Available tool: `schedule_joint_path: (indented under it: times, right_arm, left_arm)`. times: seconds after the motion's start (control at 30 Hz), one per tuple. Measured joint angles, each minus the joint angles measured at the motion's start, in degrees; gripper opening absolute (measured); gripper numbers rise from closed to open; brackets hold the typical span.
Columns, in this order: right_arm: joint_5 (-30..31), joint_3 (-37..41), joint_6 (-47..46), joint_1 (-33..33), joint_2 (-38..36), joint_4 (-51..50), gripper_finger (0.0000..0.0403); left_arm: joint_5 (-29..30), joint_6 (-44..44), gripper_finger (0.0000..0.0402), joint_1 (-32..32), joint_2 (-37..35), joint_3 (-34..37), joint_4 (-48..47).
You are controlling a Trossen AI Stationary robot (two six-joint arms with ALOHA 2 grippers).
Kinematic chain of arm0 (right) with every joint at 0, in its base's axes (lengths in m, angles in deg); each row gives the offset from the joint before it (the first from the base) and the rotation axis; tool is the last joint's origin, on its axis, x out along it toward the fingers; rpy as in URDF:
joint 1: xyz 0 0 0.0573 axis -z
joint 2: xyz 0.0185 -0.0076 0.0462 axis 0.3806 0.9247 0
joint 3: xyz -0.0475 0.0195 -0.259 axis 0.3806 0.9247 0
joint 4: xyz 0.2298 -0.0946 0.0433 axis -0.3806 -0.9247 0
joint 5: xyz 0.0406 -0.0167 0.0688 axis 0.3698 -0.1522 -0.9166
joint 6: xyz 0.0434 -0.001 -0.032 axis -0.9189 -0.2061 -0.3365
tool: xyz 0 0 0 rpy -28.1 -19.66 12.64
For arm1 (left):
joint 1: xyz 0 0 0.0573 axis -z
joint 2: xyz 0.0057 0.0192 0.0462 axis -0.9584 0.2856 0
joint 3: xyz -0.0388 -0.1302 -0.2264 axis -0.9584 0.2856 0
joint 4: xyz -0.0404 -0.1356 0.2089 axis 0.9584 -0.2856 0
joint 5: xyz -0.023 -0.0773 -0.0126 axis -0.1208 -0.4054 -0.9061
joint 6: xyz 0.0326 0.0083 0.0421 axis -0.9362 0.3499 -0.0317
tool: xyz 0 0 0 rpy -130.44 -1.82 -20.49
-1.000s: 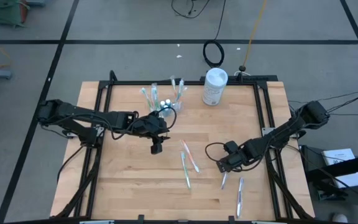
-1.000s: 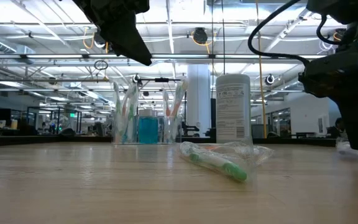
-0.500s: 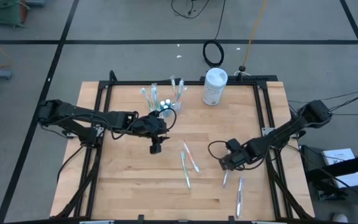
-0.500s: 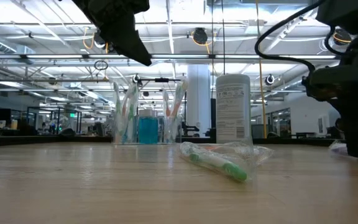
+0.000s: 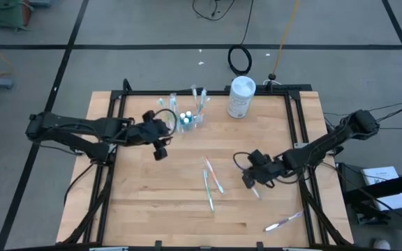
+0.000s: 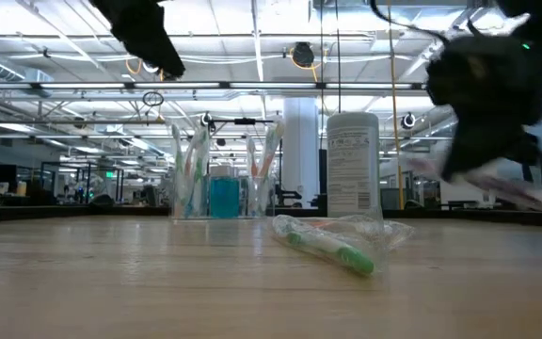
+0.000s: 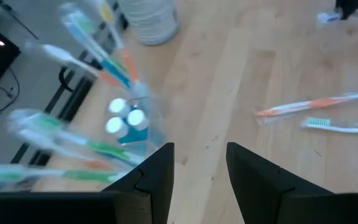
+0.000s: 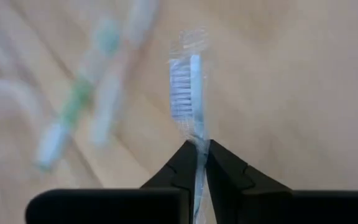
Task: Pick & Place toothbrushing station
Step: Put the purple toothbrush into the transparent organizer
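Toothbrushes are the whole business here, and one blue-bristled toothbrush (image 8: pixel 194 81), still in its thin clear wrapper, is pinched by the handle between the right fingers (image 8: pixel 201 158), which press tight on it with the head poking out ahead. That right gripper (image 5: pixel 254 183) sits off the desk surface on the right side of the wooden desk (image 5: pixel 152 216), well apart from the clear plastic cup (image 5: pixel 187 120) at the far edge. The left fingers (image 7: pixel 157 180) stand spread with nothing between them, hanging just beside the cup. The cup already holds several slim brushes leaning outward, plus small blue tubes (image 7: pixel 126 118) with white caps, so I'd judge the job partly done. Left to go: the held brush, a green one (image 5: pixel 207 188) and an orange one (image 5: pixel 213 174) lying side by side mid-desk, and a pale one (image 5: pixel 283 222) near the front right edge. All look like light, smooth plastic sticks, their crinkly wrappers likely slippery. The white canister (image 5: pixel 241 97) stands upright at the back, apart from the cup.
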Motion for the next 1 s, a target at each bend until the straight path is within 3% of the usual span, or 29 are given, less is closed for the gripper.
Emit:
schedule_joint_path:
  times: [0.17,0.3,0.4,0.47,0.6,0.67,0.77,1.0]
  right_arm:
    - [11.4,0.0,22.1,4.9,-1.4,15.5,0.0008]
    - [20.3,-0.1,47.6,11.0,0.4,40.0,0.0010]
    - [19.4,-0.1,66.6,15.5,4.4,62.0,0.0014]
    - [15.2,-0.2,76.3,18.5,8.2,76.9,0.0014]
    - [5.5,-1.5,83.6,24.5,16.7,96.0,0.0013]
    - [2.7,-3.8,83.7,27.4,20.5,99.8,0.0013]
    - [0.4,-9.3,81.6,31.4,25.9,97.8,0.0013]
    - [2.6,-20.7,83.7,37.9,35.8,90.0,0.0013]
  left_arm:
    - [2.4,2.1,0.0152,0.2,-4.3,0.0,-1.7]
    - [8.1,3.2,0.0152,0.7,-6.6,0.0,-1.7]
    - [12.3,3.6,0.0152,0.9,-7.0,0.0,-2.1]
    - [13.1,3.8,0.0152,1.1,-7.3,0.0,-2.7]
    - [13.2,4.0,0.0152,1.1,-7.2,0.0,-3.0]
    - [13.2,4.0,0.0152,1.1,-7.1,0.0,-3.0]
    - [13.2,4.2,0.0152,1.1,-7.0,0.0,-3.0]
    - [12.9,6.1,0.0152,1.3,-7.0,0.0,-3.8]
